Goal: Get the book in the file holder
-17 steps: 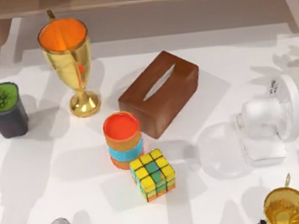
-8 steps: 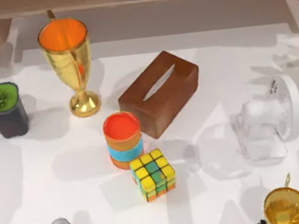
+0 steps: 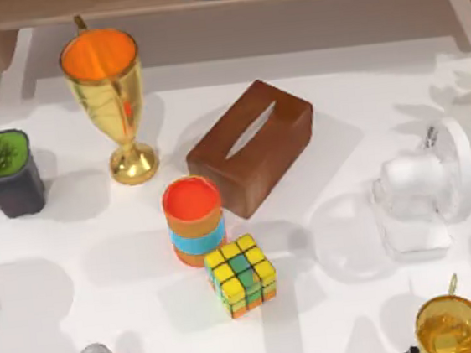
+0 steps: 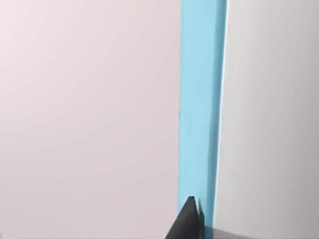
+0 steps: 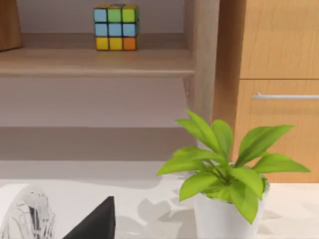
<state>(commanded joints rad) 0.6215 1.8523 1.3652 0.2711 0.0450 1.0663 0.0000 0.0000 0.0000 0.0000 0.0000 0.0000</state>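
Book seemingly in my left end effector, file holder not yet reached.

The left wrist view has a blue book edge at a dark fingertip; I judge it held. Placing remains; I cannot tell my right end effector's opening.

Simulated home desk: tissue box, trophy, wooden drawer.

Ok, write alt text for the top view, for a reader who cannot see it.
A white table seen from above holds a brown tissue box at centre, with a gold trophy cup and a small potted plant to its left. In front stand an orange-and-blue striped cup and a colourful puzzle cube; a clear fan sits at right.
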